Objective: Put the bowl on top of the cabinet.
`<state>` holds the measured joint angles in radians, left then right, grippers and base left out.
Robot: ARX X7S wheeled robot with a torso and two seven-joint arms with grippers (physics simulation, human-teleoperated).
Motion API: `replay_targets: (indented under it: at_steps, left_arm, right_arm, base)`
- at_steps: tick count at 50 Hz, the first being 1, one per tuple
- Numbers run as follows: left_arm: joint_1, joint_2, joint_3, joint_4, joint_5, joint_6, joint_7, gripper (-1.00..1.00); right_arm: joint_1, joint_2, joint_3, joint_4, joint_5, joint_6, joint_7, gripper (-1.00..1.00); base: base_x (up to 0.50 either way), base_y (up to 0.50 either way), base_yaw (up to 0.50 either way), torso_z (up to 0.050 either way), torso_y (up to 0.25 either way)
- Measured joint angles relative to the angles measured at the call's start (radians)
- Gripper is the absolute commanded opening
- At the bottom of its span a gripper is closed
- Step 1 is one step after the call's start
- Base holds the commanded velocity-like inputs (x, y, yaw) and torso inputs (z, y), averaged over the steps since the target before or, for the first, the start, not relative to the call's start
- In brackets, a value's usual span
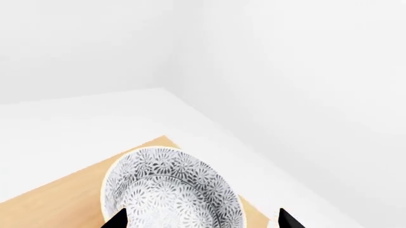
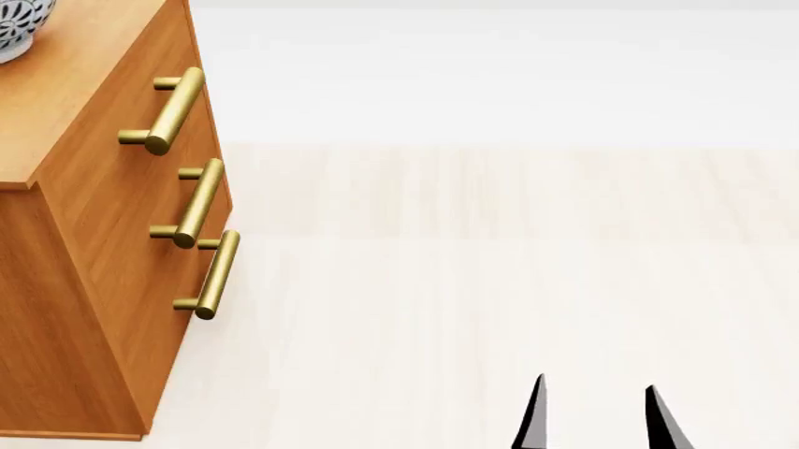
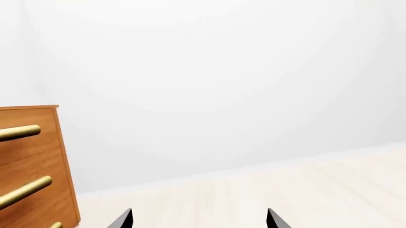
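The bowl (image 1: 171,190), white with a grey-black floral pattern, rests upright on the light wood top of the cabinet (image 1: 51,204), near its corner. My left gripper (image 1: 203,219) is open just above it. One fingertip (image 1: 119,219) overlaps the bowl's rim in the view and the other stands well clear of the bowl. In the head view only an edge of the bowl (image 2: 19,28) shows on the cabinet (image 2: 88,281) at far left, and the left gripper is out of that frame. My right gripper (image 2: 597,416) (image 3: 199,219) hangs open and empty over the floor.
The cabinet front carries three brass bar handles (image 2: 187,201). White walls meet in a corner behind the cabinet. Pale wood floor (image 2: 500,281) stretches to the right of the cabinet (image 3: 32,161).
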<state>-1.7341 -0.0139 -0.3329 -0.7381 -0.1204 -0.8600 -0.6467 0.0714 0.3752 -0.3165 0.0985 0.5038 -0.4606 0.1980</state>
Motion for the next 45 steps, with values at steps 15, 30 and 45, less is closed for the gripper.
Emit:
replay_targets:
  at_steps: [15,30,45]
  left_arm:
    - [0.060,0.002,0.216,0.159,-0.181,-0.077,-0.061,1.00]
    - [0.131,0.000,0.358,0.358,-0.315,-0.163,-0.114,1.00]
    - [0.198,0.004,0.482,0.584,-0.496,-0.268,-0.191,1.00]
  right_arm:
    - [0.005,0.000,-0.002,0.006,0.002,0.001,0.000,1.00]
    - [0.011,-0.001,-0.006,0.013,0.004,0.004,-0.001,1.00]
    - [0.016,-0.002,-0.009,0.016,0.001,0.007,0.001,1.00]
  base:
    - [0.00,0.00,0.00,0.000,0.000]
    - [0.00,0.00,0.00,0.000,0.000]
    - [0.00,0.00,0.00,0.000,0.000]
